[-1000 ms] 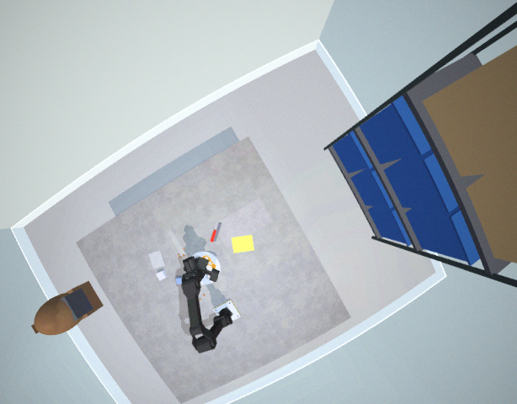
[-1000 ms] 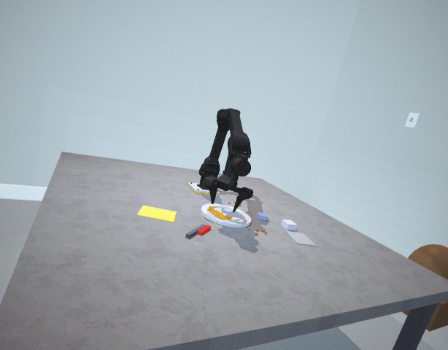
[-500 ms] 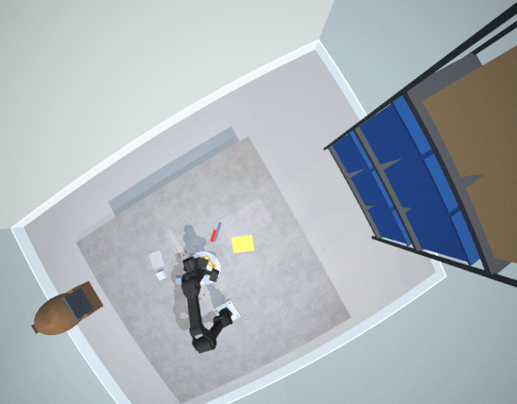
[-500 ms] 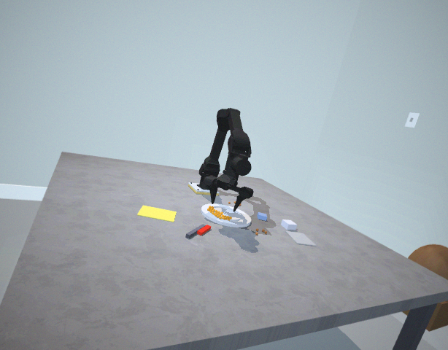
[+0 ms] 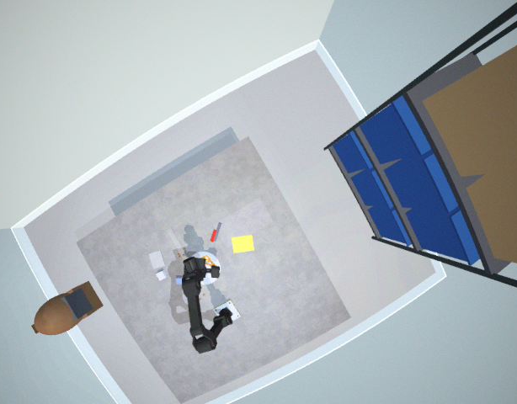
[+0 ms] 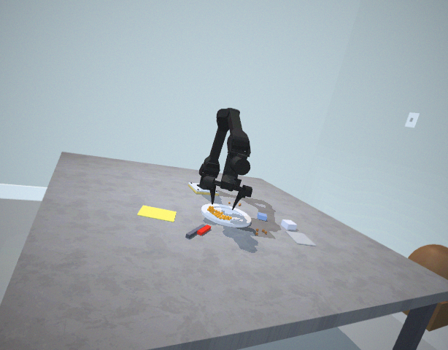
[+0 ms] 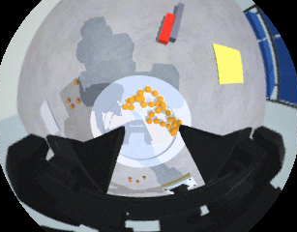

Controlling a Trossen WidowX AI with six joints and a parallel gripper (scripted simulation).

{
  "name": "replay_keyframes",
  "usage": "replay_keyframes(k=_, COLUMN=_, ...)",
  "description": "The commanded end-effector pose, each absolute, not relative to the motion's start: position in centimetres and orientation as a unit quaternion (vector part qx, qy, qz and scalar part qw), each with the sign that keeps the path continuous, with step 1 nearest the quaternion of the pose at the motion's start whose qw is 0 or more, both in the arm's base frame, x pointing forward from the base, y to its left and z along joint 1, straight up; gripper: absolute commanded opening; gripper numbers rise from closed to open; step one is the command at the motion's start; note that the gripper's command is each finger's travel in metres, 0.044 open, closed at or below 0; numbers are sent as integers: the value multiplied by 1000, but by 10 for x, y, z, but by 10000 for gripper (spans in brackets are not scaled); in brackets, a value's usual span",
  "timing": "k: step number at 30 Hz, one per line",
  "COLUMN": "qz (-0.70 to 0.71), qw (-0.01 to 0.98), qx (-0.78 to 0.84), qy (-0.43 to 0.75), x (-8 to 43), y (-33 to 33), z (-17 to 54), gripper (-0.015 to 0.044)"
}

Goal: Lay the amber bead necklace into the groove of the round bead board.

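Note:
The amber bead necklace lies bunched on the white round bead board. In the wrist view its beads run over the board's upper and right part. Some are doubled up inside the bend. The left and lower parts of the ring line show no beads. My gripper is open over the board, with nothing between the fingers. The right fingertip in the wrist view appears beside the beads at the right end. Whether they touch is unclear.
Small orange-brown beads lie off the board. A red block touches or nearly touches a dark bar. A yellow sheet, a blue block and a white box lie around.

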State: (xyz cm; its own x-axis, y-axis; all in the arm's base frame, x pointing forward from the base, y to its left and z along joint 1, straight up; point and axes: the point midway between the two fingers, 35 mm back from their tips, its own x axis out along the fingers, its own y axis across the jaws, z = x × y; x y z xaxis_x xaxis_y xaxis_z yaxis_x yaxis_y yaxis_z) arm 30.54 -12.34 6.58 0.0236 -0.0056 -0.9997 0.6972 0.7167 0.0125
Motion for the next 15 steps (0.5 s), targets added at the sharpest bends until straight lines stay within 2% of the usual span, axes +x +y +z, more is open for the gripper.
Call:
replay_keyframes(k=1, qz=-122, qw=707, qx=116, qy=687, x=301, y=-127, z=71, gripper=204)
replay_keyframes(k=4, qz=-26, qw=716, qx=17, qy=698, x=298, y=-128, z=72, gripper=125)
replay_keyframes(k=11, qz=189, qw=686, qx=-203, qy=672, x=291, y=-132, z=76, gripper=120)
replay_keyframes(k=15, qz=257, qw=662, qx=-272, qy=649, x=289, y=-133, z=78, gripper=120)
